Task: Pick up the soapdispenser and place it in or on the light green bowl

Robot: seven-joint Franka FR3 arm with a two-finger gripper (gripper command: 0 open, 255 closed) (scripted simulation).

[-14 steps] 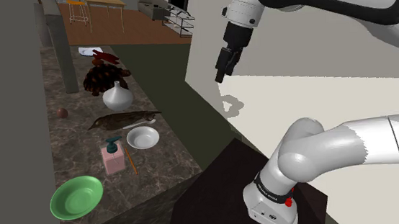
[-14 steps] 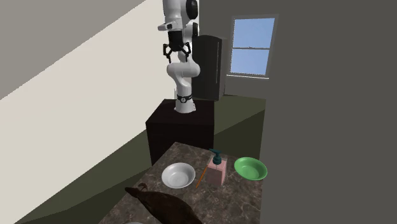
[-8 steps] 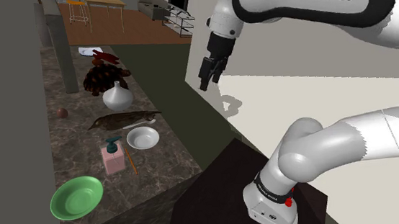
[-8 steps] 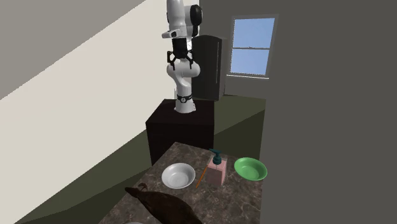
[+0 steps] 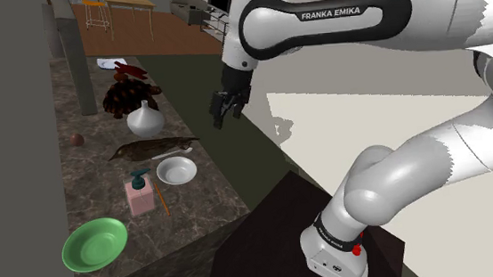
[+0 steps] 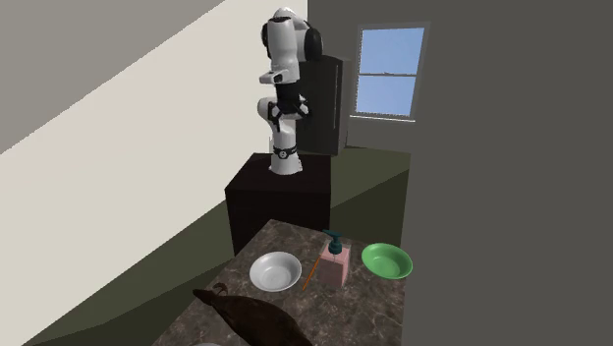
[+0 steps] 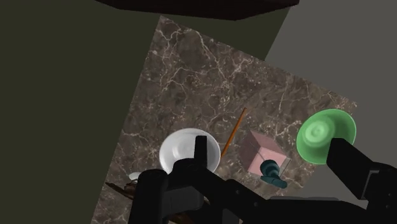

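Hovering well above the dark marble counter [image 5: 85, 182], the black two-finger gripper [image 5: 223, 108] has its fingers apart and holds nothing. The pink square soap dispenser with a teal pump [image 5: 140, 194] stands upright on the counter, in the shoulder view at 1 o'clock from the light green round bowl [image 5: 94, 244], near but apart. I judge it stiff and rather light. The 2 flat sides of the body give the best hold, not the thin pump.
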